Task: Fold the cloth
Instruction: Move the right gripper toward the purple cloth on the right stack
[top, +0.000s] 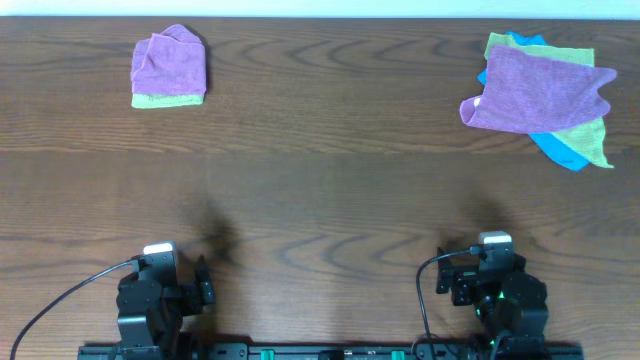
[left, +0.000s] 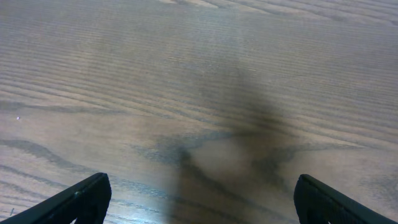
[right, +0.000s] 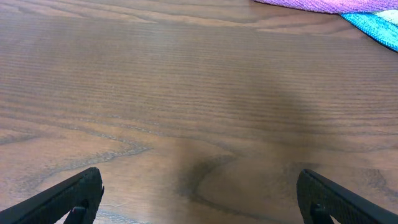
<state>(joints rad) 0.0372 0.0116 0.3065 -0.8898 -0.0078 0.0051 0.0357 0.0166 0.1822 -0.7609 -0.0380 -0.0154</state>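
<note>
The lilac-purple cloth (top: 540, 90) lies rumpled and spread at the far right of the table, on top of other cloths. Its near edge shows at the top of the right wrist view as a purple cloth strip (right: 311, 4). My left gripper (top: 192, 284) rests near the front edge on the left, and my right gripper (top: 468, 280) near the front edge on the right, both far from the cloth. In the wrist views, the left gripper (left: 199, 199) and right gripper (right: 199, 196) stand open over bare wood with nothing between their fingers.
A yellow-green cloth (top: 590, 140) and a blue cloth (top: 560, 152) lie under the purple one. At the far left a small folded purple wad (top: 168, 62) sits on a folded yellow-green cloth (top: 166, 100). The table is dark wood (top: 320, 190).
</note>
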